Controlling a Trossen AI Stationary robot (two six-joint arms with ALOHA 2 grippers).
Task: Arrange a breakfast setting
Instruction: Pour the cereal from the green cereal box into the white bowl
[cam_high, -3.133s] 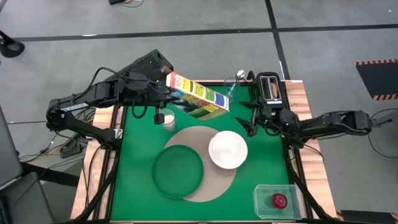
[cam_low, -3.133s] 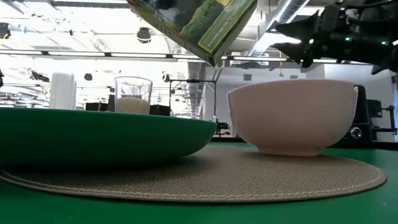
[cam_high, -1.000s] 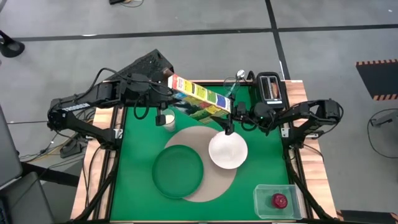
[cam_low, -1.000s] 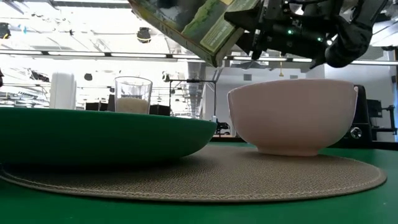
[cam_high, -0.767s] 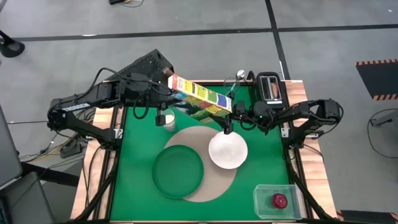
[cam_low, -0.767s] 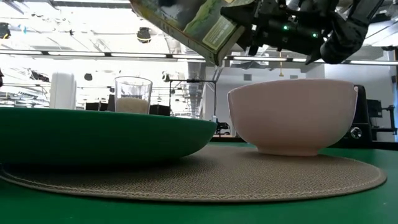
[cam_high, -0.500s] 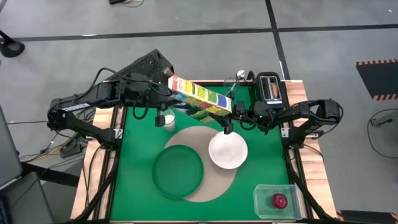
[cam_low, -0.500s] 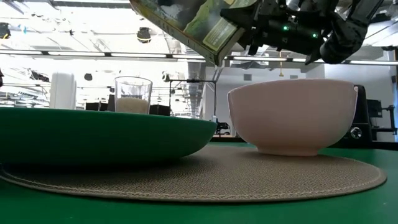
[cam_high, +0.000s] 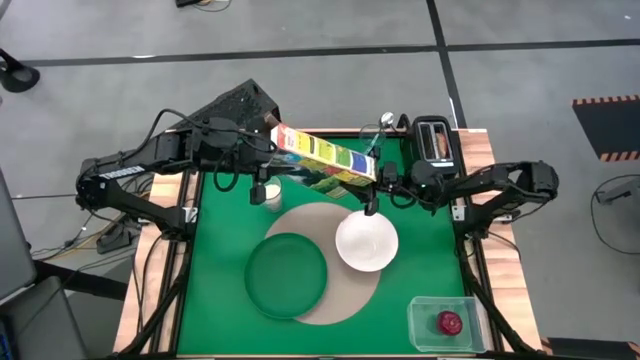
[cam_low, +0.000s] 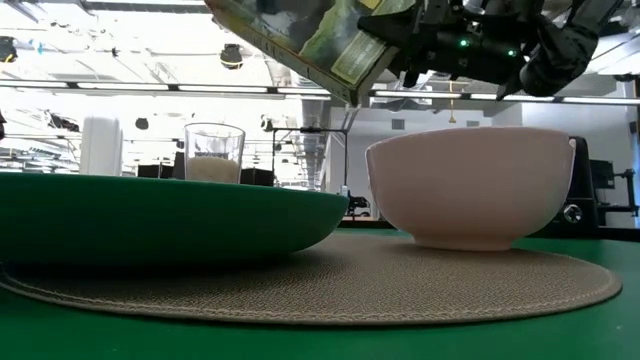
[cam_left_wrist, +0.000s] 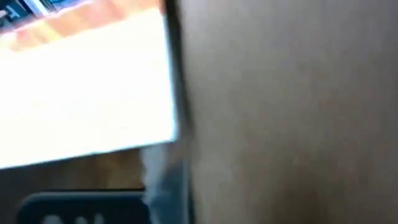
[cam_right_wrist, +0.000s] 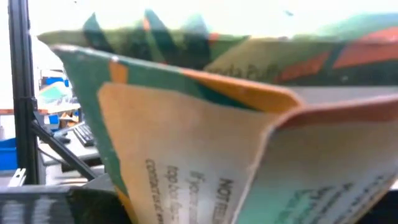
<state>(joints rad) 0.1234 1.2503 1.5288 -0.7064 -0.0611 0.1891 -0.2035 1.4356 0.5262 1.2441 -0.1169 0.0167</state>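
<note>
Cardboard green-yellow cereal box (cam_high: 322, 158) tilts above the smooth round white bowl (cam_high: 366, 241), pinched by both grippers' jaws: left gripper (cam_high: 266, 142), right gripper (cam_high: 374, 180).

One cereal box (cam_high: 322, 157), one bowl (cam_high: 366, 241), one plate (cam_high: 287, 275), one placemat (cam_high: 318, 222), one milk glass (cam_high: 268, 193), one apple (cam_high: 449, 322) in one clear tub (cam_high: 420, 310), one toaster (cam_high: 433, 141), one glass with a spoon in it. Two arms.

Overhead and tabletop views share the white bowl (cam_high: 366, 241).
</note>
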